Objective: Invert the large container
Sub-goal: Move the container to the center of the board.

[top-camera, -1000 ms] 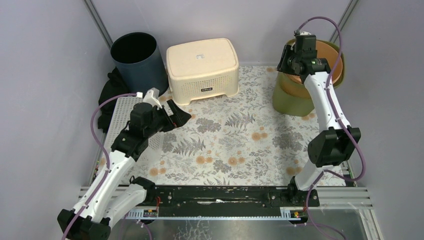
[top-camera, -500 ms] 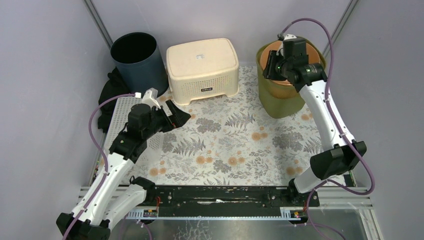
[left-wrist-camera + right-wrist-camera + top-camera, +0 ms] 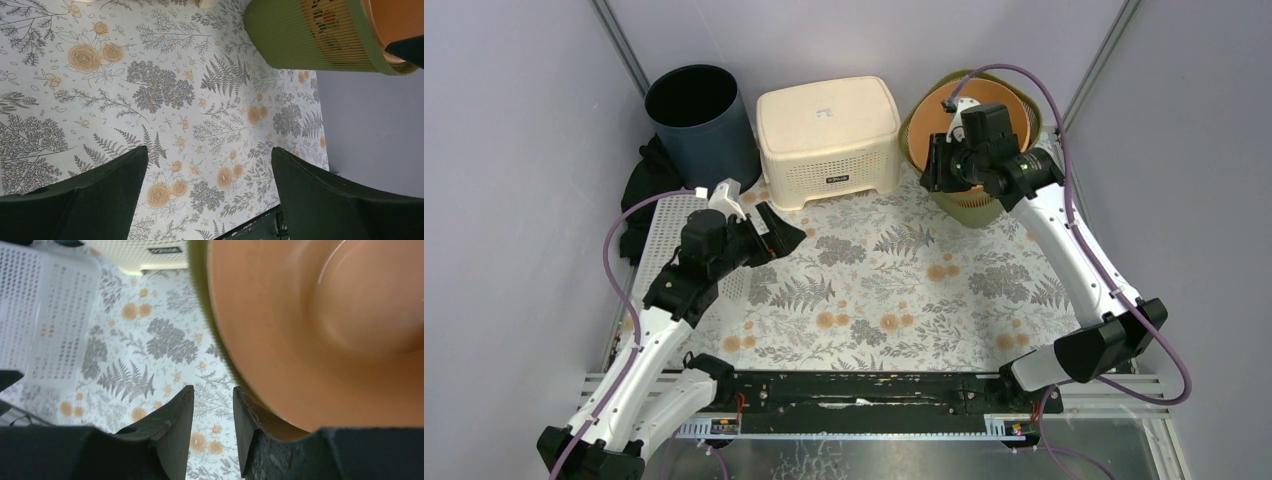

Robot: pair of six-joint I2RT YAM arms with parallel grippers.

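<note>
Pinches the rim of the large container (image 3: 965, 206) with the right hand (image 3: 932, 166), one o'clock on the worktop (image 3: 894, 295). Hovers the left hand (image 3: 774, 232) spread, nine o'clock.

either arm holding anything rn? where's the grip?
Right tool sits at the rim of the green container, which looks tilted; the wrist view doesn't show whether the rim is clamped. Left tool is open, holding nothing.

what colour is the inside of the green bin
Orange inside the bin; the right wrist view shows it best.
</note>
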